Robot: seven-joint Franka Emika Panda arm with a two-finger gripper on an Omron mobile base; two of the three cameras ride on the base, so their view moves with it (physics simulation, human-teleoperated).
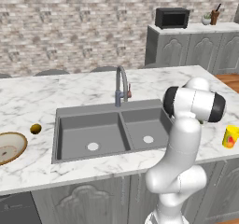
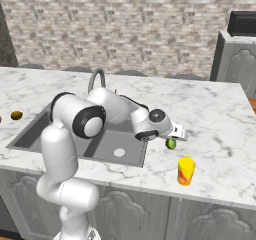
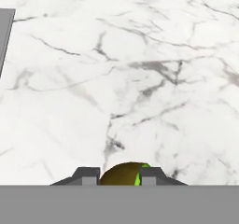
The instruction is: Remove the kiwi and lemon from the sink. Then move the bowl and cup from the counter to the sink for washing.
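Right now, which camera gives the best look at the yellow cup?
The right base view: the cup stands whole and unblocked on the counter, red mark showing. The left base view catches it at the right edge, beside the arm.

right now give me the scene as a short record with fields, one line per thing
gripper: shut on the kiwi, over the counter right of the sink
kiwi: brown skin, green cut face, between the fingers
sink: both basins hold no fruit or dishes
lemon: on the counter left of the sink
bowl: on the counter at the left edge, near the lemon
cup: upright on the counter, right of the sink, near the front edge
faucet: behind the sink
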